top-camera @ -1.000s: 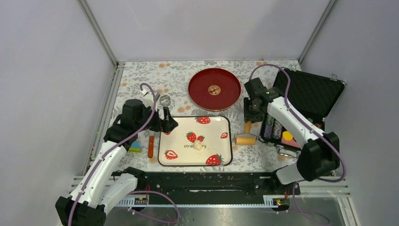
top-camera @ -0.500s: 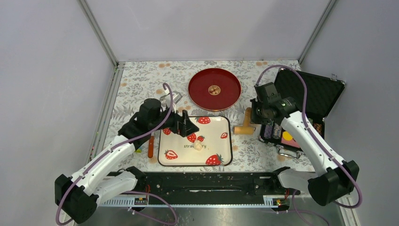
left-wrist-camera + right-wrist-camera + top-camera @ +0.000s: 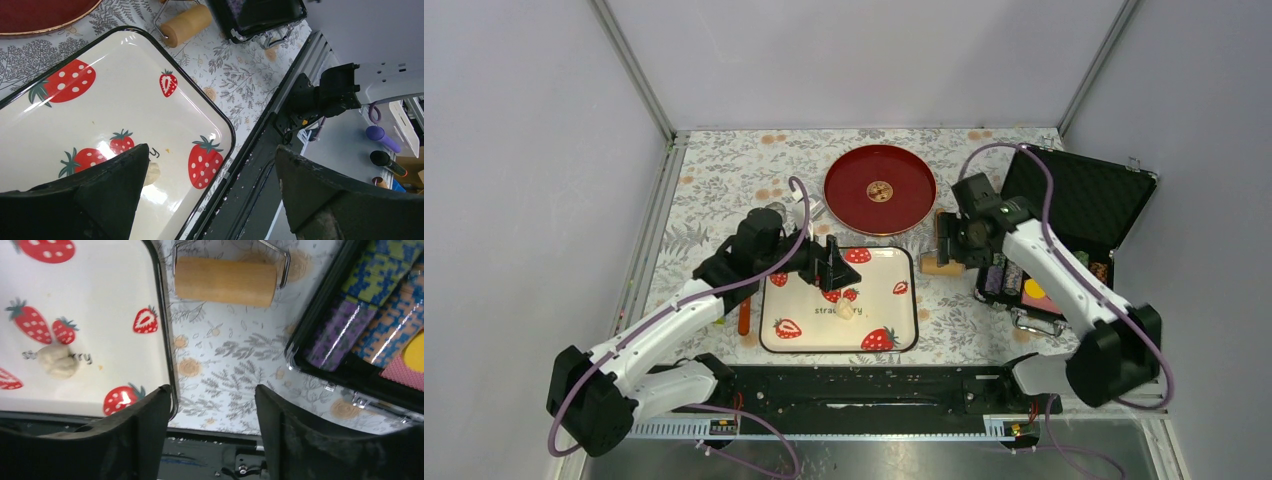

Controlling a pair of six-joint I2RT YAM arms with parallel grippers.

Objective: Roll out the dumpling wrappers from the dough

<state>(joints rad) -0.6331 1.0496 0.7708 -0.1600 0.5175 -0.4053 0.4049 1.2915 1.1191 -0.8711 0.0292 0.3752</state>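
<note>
Work surface: a desk (image 3: 724, 180) covered with a grey floral-print cloth, enclosed by plain grey walls. A white strawberry-print tray (image 3: 894, 312) lies at the centre of the top view. A round red plate (image 3: 880, 190) lies above it, and an open black case (image 3: 1074, 200) stands at the right edge.

Task item: the dough (image 3: 846, 311) is a small off-white lump resting on the tray, right of centre, over the printed lettering. In the right wrist view it sits at the left (image 3: 59, 361). In the left wrist view it is half hidden behind the lower-left finger (image 3: 152, 172).

Left pincer (image 3: 834, 265): positioned over the upper-left part of the tray, up and to the left of the dough. Fingers are spread wide – nothing between them.

Right pincer (image 3: 948, 243): positioned off the tray, above its upper-right corner, between the red plate and the case. In its own wrist view (image 3: 215, 410) the two fingers stand apart over bare cloth and hold nothing.

Wooden roller (image 3: 938, 264): lies on the cloth just outside the tray's upper-right corner, directly below the right pincer in the top view. It appears along the top of the right wrist view (image 3: 225, 274), clear of both fingertips.

An orange-handled tool (image 3: 744, 312) lies on the cloth just left of the tray.
</note>
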